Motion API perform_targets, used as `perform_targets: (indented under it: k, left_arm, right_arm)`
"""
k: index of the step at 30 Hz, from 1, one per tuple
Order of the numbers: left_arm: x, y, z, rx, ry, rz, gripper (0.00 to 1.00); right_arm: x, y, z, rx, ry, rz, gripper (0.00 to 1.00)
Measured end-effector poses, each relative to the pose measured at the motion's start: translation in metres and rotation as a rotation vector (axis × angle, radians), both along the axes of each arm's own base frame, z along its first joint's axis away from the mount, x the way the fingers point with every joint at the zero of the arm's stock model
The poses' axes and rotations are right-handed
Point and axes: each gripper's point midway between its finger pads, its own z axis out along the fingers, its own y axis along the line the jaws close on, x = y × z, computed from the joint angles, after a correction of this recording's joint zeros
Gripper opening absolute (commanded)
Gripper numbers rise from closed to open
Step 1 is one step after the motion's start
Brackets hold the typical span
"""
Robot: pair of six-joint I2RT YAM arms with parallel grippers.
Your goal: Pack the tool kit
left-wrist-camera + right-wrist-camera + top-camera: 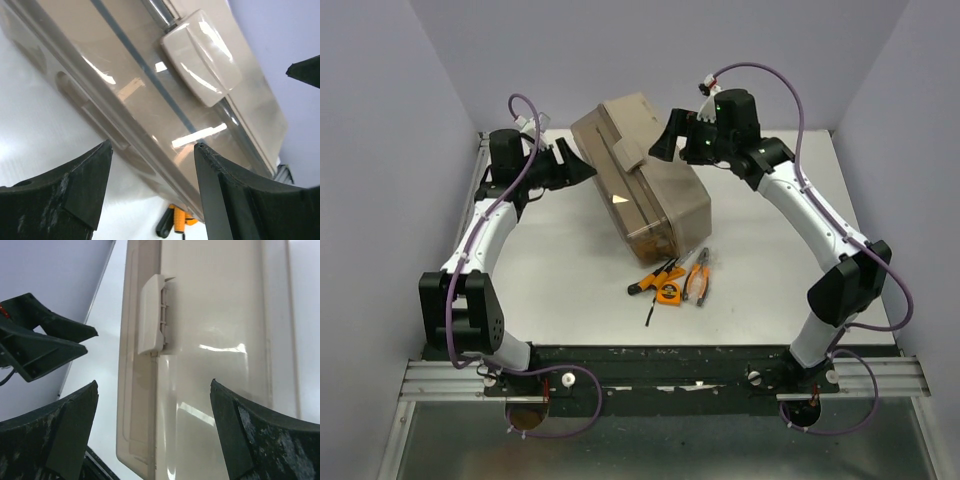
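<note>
Your left gripper (152, 146) and right gripper (153, 384) both stand wide open, holding nothing, on either side of the closed toolbox (640, 180) at frame centre, latch (628, 155) uppermost. You cannot tell its contents. Orange-and-black tools (672, 281) lie on the table (560, 280) just below it.

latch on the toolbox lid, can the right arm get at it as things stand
Probably yes. The right gripper hangs open close to the toolbox, the latch in plain view just ahead of it with nothing between. The left gripper sits off to the other side, clear of the latch.
</note>
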Motion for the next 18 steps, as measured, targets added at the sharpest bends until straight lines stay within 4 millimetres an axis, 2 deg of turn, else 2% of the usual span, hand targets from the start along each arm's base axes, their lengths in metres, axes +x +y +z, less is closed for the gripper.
perform_targets:
  k: [3, 6, 12, 16, 18]
  left_arm:
    - [-0.005, -0.008, 0.003, -0.066, -0.004, 0.001, 0.77]
    - [-0.008, -0.015, -0.011, -0.11, 0.039, 0.003, 0.77]
    - [-0.01, -0.046, -0.043, -0.16, 0.143, -0.034, 0.73]
    - [-0.009, -0.061, -0.045, -0.189, 0.157, -0.051, 0.66]
    - [-0.006, -0.064, -0.045, -0.2, 0.157, -0.049, 0.59]
  right_arm:
    - [0.0, -0.018, 0.004, -0.047, -0.02, -0.033, 1.0]
    - [0.005, -0.036, -0.005, -0.074, -0.009, -0.058, 1.0]
    - [0.005, -0.062, -0.055, -0.102, 0.115, -0.057, 0.96]
    - [-0.004, -0.059, -0.088, -0.068, 0.194, -0.001, 0.82]
    - [0.0, -0.062, -0.091, -0.039, 0.193, -0.002, 0.74]
